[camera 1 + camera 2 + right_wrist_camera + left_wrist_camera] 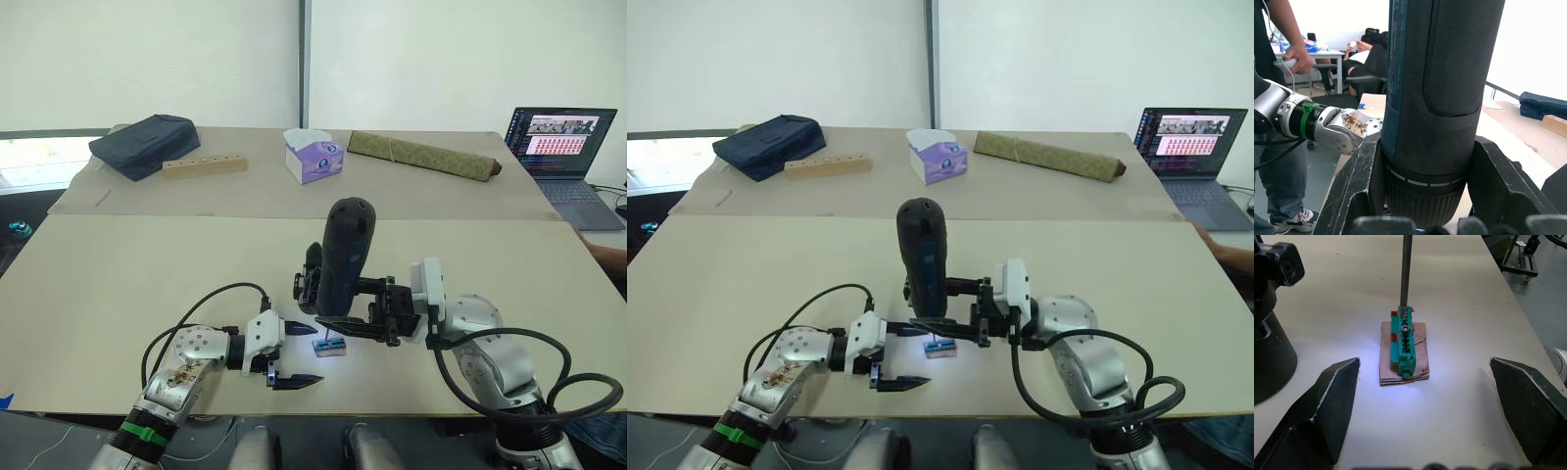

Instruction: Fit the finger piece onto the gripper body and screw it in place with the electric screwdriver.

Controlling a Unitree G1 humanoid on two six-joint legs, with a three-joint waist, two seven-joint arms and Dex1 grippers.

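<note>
No brand or lettering can be read anywhere; the open laptop [563, 147] at the far right corner shows rows of small pink tiles beneath a strip of photos.

From the head views, a broad pale-beige desk [118, 284] runs back to a white wall. Along its far part lie a dark navy fabric bag [145, 144], a light wooden block with a row of holes [204, 167], a purple-and-white tissue box [313, 157] and a long olive-green rolled bundle [423, 155]. The right arm reaches in from the right with its forearm bent inward, and the right claw [345, 308] pinches the thick matte-black electric screwdriver [343, 253] upright, rounded end on top. Just behind it stands the small black gripper body with a round base [310, 279]. The left arm comes low from the bottom left, its left claw [290, 354] spread wide near the desk, just beside a small green block on a brown card [328, 345].

In the left wrist view the two black fingers [1327, 406] stand far apart, and between them lies the green block [1405, 345] – the screwdriver's thin metal bit [1406, 269] comes straight down onto its far end. The gripper body's dark base [1268, 347] sits to one side.

In the right wrist view the screwdriver's barrel is clamped between the black fingers [1359, 186]. Beyond it show the left arm [1327, 127], a person's hand holding a controller [1295, 56], and office chairs further back.
</note>
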